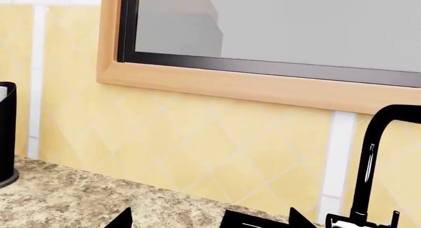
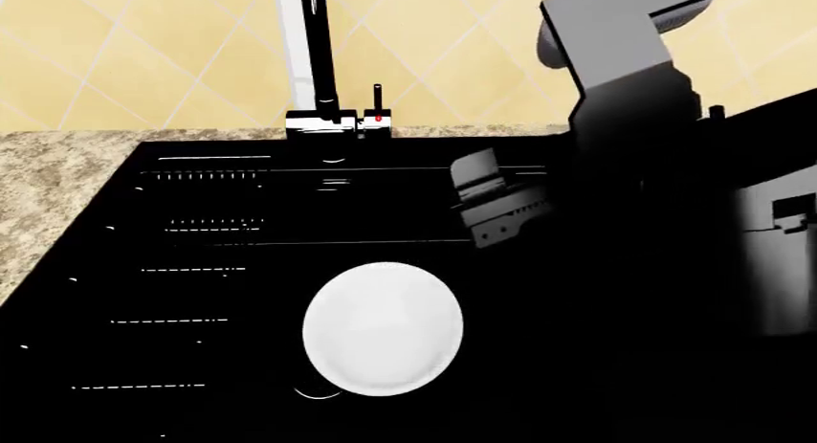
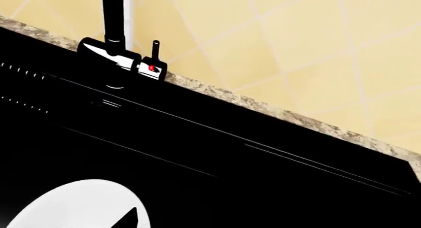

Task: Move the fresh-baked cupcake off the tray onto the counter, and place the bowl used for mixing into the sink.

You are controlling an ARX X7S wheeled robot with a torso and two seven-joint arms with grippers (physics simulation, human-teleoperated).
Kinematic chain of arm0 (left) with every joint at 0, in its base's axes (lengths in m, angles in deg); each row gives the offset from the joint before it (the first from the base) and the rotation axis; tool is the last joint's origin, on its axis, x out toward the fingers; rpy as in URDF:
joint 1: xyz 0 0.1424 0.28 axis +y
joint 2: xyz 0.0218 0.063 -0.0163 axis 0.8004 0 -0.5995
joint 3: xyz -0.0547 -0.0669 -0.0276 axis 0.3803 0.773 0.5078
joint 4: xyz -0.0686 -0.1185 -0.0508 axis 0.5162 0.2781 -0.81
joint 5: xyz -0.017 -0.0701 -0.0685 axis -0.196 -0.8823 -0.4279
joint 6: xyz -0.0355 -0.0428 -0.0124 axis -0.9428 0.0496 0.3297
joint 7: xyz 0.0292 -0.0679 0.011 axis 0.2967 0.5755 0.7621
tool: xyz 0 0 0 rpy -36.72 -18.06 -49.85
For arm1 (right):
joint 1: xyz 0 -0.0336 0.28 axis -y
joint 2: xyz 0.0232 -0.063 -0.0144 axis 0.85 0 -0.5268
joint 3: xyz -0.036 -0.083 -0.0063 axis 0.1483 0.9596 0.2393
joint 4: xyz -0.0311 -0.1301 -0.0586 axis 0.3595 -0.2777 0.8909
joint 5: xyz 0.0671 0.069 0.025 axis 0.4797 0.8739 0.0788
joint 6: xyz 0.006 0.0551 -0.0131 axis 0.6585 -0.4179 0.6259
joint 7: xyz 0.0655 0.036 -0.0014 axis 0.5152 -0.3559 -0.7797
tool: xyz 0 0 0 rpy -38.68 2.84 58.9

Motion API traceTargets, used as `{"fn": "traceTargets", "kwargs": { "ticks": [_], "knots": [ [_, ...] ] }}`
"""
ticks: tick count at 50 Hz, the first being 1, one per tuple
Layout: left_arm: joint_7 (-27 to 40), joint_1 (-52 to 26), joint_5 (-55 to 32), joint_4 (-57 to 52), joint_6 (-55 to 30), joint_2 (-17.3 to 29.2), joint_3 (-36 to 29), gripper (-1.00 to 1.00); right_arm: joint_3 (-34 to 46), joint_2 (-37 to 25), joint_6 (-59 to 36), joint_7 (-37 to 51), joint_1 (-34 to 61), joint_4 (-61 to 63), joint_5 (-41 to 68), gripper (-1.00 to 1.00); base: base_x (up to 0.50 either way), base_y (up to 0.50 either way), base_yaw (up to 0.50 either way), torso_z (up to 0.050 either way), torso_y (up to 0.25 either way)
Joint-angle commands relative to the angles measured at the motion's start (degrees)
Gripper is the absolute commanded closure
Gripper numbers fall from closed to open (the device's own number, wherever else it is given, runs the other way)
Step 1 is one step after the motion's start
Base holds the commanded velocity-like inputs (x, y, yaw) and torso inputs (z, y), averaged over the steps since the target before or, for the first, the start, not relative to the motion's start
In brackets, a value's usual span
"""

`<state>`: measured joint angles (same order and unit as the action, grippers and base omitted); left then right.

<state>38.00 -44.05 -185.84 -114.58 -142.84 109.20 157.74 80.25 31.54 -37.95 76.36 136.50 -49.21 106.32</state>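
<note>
The round white bowl (image 2: 383,328) lies inside the black sink (image 2: 191,299), right of its ridged drain lines. My right gripper (image 2: 498,209) hangs above the basin behind the bowl. In the right wrist view the bowl (image 3: 72,203) shows under one dark fingertip (image 3: 128,219); the other tip is lost against the black sink (image 3: 230,164), and nothing is held. My left gripper (image 1: 210,222) is open over the speckled counter (image 1: 79,193) by a sink corner (image 1: 253,220), and does not show in the head view. The cupcake and the tray are out of view.
The chrome-and-black tap (image 2: 320,70) stands at the sink's back edge, also seen from the left wrist as the tap (image 1: 368,179). A yellow tiled wall rises behind it. A wood-framed window (image 1: 230,82) hangs above the counter, and a black cylinder (image 1: 7,134) stands on it.
</note>
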Motion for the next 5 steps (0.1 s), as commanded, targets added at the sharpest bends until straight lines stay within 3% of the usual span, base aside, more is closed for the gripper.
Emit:
{"fn": "traceTargets", "kwargs": {
  "ticks": [1, 5],
  "knots": [
    [-0.44, 0.42, 0.23, -0.05, 0.17, -0.08, 0.36, -1.00, -0.66, -3.85, -0.67, 2.30, 2.26, 2.90, 3.51, -1.00, 0.00, 0.00, 0.00, 0.000, 0.000],
    [-0.66, 0.50, 0.31, -0.18, 0.09, -0.37, 0.50, -1.00, -1.01, -4.77, -0.44, 2.77, 2.82, 3.76, 4.47, -1.00, 0.00, 0.00, 0.00, 0.000, 0.000]
  ]
}}
